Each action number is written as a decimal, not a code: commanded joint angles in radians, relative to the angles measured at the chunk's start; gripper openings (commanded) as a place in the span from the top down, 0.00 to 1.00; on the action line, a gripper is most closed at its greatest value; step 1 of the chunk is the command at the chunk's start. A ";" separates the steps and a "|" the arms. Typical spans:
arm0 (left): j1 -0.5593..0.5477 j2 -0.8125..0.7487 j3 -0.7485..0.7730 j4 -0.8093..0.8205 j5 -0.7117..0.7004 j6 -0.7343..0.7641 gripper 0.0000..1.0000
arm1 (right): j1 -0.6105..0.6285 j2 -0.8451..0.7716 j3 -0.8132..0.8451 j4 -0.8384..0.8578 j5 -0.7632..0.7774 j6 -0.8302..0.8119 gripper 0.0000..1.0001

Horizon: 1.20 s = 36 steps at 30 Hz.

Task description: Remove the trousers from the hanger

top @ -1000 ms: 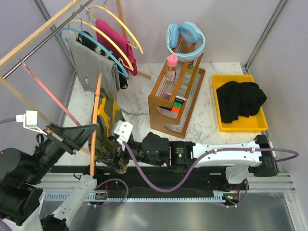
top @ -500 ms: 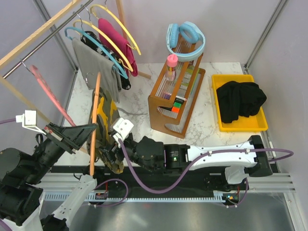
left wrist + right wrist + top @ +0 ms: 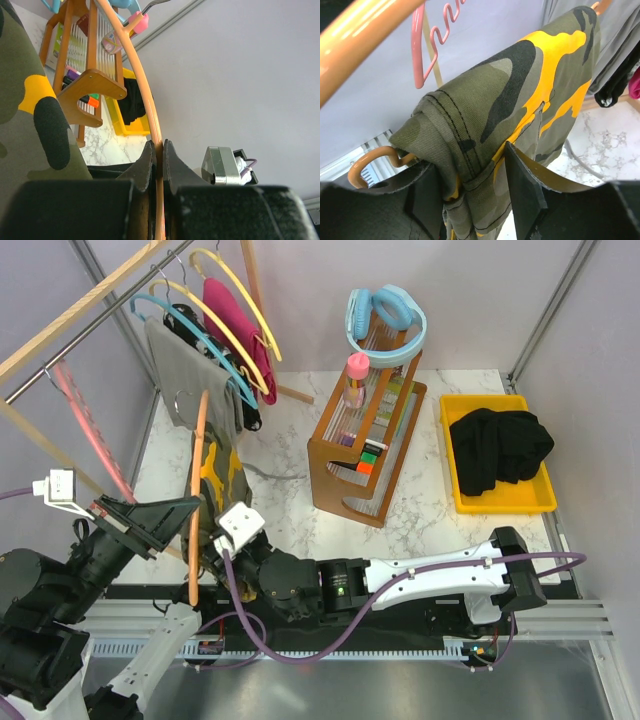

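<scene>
The camouflage trousers hang over the bar of an orange hanger, held off the rail at the near left. My left gripper is shut on the hanger's orange arm. The trousers fill the left of the left wrist view. My right gripper has its jaws on either side of the folded waistband of the camouflage trousers, not yet pinching the cloth. In the top view the right gripper is at the trousers' lower end. The black trousers lie in the yellow tray.
A wooden rail at the far left carries a pink hanger, a grey garment and a magenta garment on other hangers. A wooden rack with blue headphones stands mid-table.
My right arm has turned its gripper but barely moved it along the camouflage trousers. The garments on the rail have swung a little. My left gripper has held still.
</scene>
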 commanded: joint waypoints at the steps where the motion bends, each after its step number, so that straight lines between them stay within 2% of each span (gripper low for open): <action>1: -0.002 -0.014 0.041 0.234 0.018 -0.012 0.98 | -0.004 -0.041 0.007 0.014 0.043 -0.066 0.45; 3: -0.002 -0.012 0.045 0.230 0.018 0.003 0.98 | -0.004 -0.055 0.002 -0.024 -0.010 -0.075 0.43; 7: -0.002 -0.001 0.050 0.224 0.025 0.003 0.98 | -0.004 -0.073 0.002 -0.066 0.058 -0.059 0.41; 12: 0.000 0.000 0.048 0.225 0.026 0.005 0.98 | -0.004 -0.066 0.016 -0.080 0.117 -0.088 0.51; 14: -0.002 0.002 0.045 0.224 0.031 -0.006 0.98 | -0.004 -0.050 0.039 -0.088 0.123 -0.097 0.51; 16: -0.002 0.002 0.041 0.227 0.034 -0.026 0.98 | -0.004 -0.034 0.034 -0.052 0.111 -0.111 0.49; 17: -0.002 0.002 0.039 0.225 0.034 -0.030 0.98 | -0.004 -0.026 0.023 -0.036 0.120 -0.109 0.39; 18: -0.002 0.002 0.031 0.234 0.041 -0.035 0.98 | -0.004 -0.009 0.017 0.013 0.138 -0.115 0.33; 22: -0.002 -0.003 0.015 0.242 0.048 -0.060 0.98 | -0.001 0.031 -0.007 0.161 0.137 -0.210 0.32; 25: -0.002 -0.006 0.013 0.241 0.051 -0.060 0.98 | 0.001 0.062 0.002 0.267 0.218 -0.270 0.43; 27: -0.002 -0.009 0.013 0.241 0.046 -0.058 0.98 | -0.001 0.062 -0.003 0.336 0.259 -0.328 0.70; 30: -0.002 -0.021 0.004 0.238 0.037 -0.051 0.98 | -0.001 0.039 -0.004 0.350 0.266 -0.344 0.99; 33: -0.002 -0.033 -0.012 0.215 -0.003 -0.020 0.98 | -0.002 0.014 0.010 0.261 0.255 -0.312 1.00; 36: -0.002 -0.049 -0.060 0.190 -0.057 0.040 0.98 | 0.009 -0.029 -0.015 0.244 0.238 -0.292 1.00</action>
